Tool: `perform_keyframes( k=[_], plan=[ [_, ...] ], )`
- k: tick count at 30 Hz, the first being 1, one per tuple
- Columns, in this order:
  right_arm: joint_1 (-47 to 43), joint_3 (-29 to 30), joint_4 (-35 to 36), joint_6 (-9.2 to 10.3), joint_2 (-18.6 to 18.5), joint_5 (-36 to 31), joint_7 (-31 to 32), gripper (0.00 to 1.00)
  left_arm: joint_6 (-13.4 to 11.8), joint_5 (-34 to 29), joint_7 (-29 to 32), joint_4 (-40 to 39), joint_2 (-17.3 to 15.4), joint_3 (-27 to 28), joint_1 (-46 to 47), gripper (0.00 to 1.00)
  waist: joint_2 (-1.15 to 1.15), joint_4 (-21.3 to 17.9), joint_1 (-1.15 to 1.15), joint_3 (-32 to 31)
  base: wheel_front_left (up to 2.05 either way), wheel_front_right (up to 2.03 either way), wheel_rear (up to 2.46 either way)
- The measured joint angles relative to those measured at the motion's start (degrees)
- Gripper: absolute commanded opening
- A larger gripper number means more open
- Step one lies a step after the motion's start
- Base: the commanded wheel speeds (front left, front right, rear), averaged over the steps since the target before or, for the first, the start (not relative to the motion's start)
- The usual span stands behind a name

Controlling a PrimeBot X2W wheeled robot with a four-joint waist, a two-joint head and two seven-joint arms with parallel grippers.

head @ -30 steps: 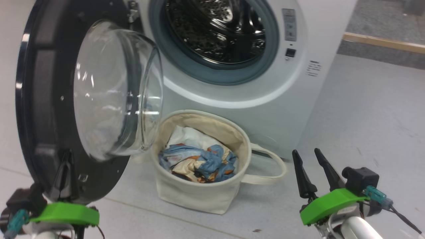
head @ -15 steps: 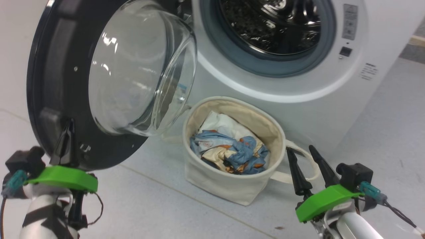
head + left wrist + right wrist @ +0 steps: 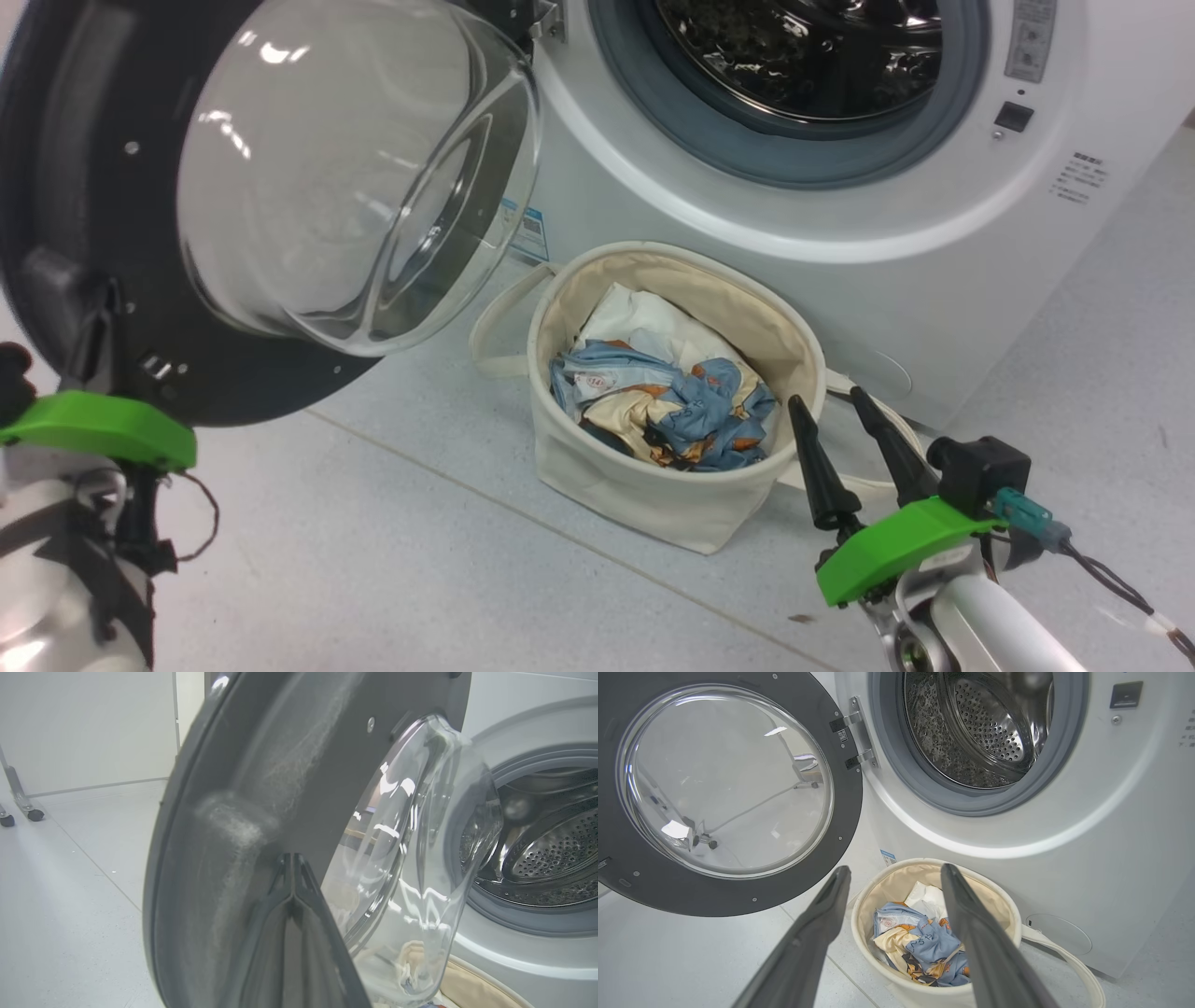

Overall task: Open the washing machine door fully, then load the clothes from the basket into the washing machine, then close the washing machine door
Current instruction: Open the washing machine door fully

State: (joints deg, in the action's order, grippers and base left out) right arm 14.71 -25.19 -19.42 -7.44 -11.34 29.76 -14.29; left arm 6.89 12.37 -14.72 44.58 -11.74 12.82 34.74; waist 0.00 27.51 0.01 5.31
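Washing machine door (image 3: 56,168) open wide, glass bulge twd drum. Clothes (image 3: 686,420) crumpled in basket (image 3: 644,495). Basket upright, just in front of washing machine (image 3: 840,289).

Nothing can be read. The washing machine (image 3: 934,280) carries a blue sticker (image 3: 530,233) and small dark print (image 3: 1081,177) on its front. The clothes (image 3: 691,420) bear a white label (image 3: 602,381) with red marks. All are too small to make out.

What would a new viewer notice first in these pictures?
The big round door hangs open on the left, its bulging glass shining, with the left gripper shut at its dark rim. Below the drum mouth of the washing machine stands a cream basket holding blue, cream and orange clothes.
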Motion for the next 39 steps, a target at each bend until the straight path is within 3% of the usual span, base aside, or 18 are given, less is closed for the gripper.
perform_keyframes(
  k=[8, 17, 18, 19, 20, 30, 39],
  plan=[
    [0.4, -0.1, -0.5, 0.0, 0.3, 0.0, 0.0, 1.0, -0.3, -0.2, 0.0, 6.0, -2.0, 2.2, 4.1, 0.0, 0.0, -1.2, 0.0, 0.2, 0.0, 0.0, 0.0],
    [0.3, 0.3, -0.4, 0.0, 0.7, 0.0, 0.0, 1.0, 0.2, -0.7, 0.0, 3.2, -1.4, 1.9, 3.9, 0.0, 0.0, -0.7, -0.01, -0.5, 0.0, 0.0, 0.0],
    [0.3, 0.4, -0.4, 0.0, 0.8, 0.0, 0.0, 1.0, 0.2, -0.6, 0.0, 2.3, -1.1, 1.9, 3.5, 0.19, 0.0, -0.8, -0.01, -0.7, 0.0, 0.0, 0.0],
    [0.3, 0.4, -0.3, 0.0, 1.0, 0.0, 0.0, 1.0, 0.2, -0.6, 0.0, 1.2, -1.0, 1.7, 2.8, 0.72, 0.0, -0.9, -0.01, -0.9, 0.0, 0.0, 0.0],
    [0.3, 0.4, -0.2, 0.0, 1.1, 0.0, 0.0, 1.0, 0.2, -0.5, 0.0, 0.0, -0.8, 1.5, 1.9, 1.0, 0.0, -1.1, -0.01, -1.1, 0.0, 0.0, 0.0],
    [-0.3, 1.5, 1.6, 0.0, 1.5, 0.0, 0.0, 1.0, 0.3, 5.2, 0.0, -12.5, 2.1, -5.9, -9.7, 1.0, 0.0, -4.8, -0.01, -3.1, 0.0, 0.0, 0.0],
    [-2.4, 3.0, 3.8, 0.0, 1.9, -0.1, 0.0, 1.0, 0.3, 7.6, 0.0, -17.5, 1.8, -6.5, -16.7, 1.0, 0.0, -11.9, -0.01, -4.4, 0.0, 0.0, 0.0]
  ],
)
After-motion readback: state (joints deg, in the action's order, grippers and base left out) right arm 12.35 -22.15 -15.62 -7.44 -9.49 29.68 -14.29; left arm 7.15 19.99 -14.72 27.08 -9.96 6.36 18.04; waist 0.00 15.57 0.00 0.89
